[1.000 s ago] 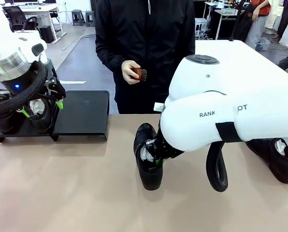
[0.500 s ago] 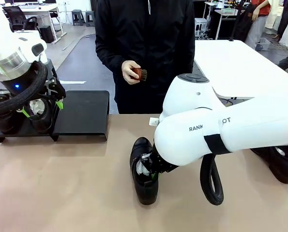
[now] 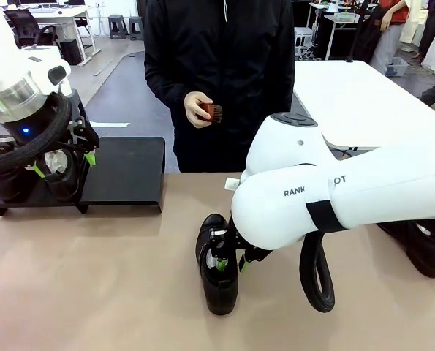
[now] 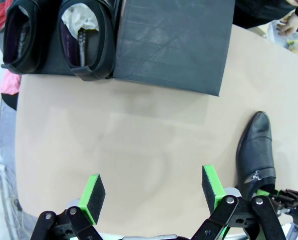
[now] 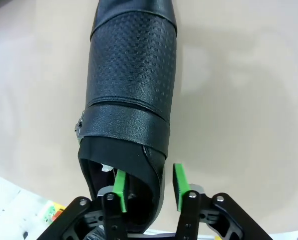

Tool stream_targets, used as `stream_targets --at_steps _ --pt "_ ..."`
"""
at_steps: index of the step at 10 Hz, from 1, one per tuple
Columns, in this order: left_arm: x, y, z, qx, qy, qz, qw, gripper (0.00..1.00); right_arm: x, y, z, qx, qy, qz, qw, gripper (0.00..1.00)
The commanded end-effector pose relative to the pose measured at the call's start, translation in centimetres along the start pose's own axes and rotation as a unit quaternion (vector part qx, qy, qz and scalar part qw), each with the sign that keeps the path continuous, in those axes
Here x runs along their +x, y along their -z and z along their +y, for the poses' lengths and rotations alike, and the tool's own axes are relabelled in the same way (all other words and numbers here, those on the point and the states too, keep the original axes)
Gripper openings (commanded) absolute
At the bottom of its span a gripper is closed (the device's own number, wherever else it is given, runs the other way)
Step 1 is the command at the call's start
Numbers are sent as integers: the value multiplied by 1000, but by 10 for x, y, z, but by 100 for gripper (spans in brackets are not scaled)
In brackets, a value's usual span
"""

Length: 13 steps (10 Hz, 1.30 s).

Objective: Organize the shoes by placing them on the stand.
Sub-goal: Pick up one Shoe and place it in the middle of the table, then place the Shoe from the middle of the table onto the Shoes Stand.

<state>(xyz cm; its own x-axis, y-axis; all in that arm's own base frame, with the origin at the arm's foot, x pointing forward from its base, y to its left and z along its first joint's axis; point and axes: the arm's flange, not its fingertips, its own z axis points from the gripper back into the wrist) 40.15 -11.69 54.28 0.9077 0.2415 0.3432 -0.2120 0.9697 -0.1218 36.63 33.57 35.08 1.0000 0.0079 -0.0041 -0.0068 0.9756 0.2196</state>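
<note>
Tan table (image 3: 93, 292) spans my front view; the white right arm (image 3: 334, 197) reaches across its middle. The matte black stand (image 3: 126, 172) sits at the far left, its right half bare. Two shoes (image 4: 86, 40) stand side by side on its left part, one stuffed with paper; another shoe (image 3: 422, 252) lies at the far right, partly behind the arm. The middle shoe (image 3: 218, 281) is the one I'm working; it rests flat on the table near the centre, well apart from the stand.

My left gripper (image 4: 153, 189) hangs over bare table on the near side of the stand, spread wide and empty. My right gripper (image 5: 150, 186) straddles the middle shoe's collar, one pad (image 5: 119, 187) inside the opening and the other outside the side wall. The jaws stand partly apart with a sliver of gap on the outer side, so I judge it is gripping nothing.

The glossy leather will likely be slick on the upper; the side wall probably flexes, and the back of the heel should be stiffer. I'd pinch the collar wall close to the heel, one pad in and one out; it looks light enough, though the toe may droop.

At the far side a person's hand (image 3: 195, 110) holds a small reddish-brown brush (image 3: 211, 111).
</note>
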Motion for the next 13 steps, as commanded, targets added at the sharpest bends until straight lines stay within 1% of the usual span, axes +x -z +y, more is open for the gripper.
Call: stream_targets --at_steps 1,3,4,5,6,13 --pt "1 -1 2 3 2 -7 1000 100 -8 -9 -8 16 8 -6 1000 100" --pt "1 -1 2 3 2 -7 1000 100 -15 -32 -16 16 5 4 1000 100" --pt "1 -1 2 3 2 -7 1000 100 -21 -46 -19 20 -5 28 999 100" --pt "1 -1 2 3 2 -7 1000 100 -20 -53 -23 19 -52 90 994 100" --pt "1 -1 2 3 2 -7 1000 100 -8 -30 -9 6 8 4 1000 100" --pt "1 -1 2 3 2 -7 1000 100 -8 -30 -9 6 8 4 1000 100"
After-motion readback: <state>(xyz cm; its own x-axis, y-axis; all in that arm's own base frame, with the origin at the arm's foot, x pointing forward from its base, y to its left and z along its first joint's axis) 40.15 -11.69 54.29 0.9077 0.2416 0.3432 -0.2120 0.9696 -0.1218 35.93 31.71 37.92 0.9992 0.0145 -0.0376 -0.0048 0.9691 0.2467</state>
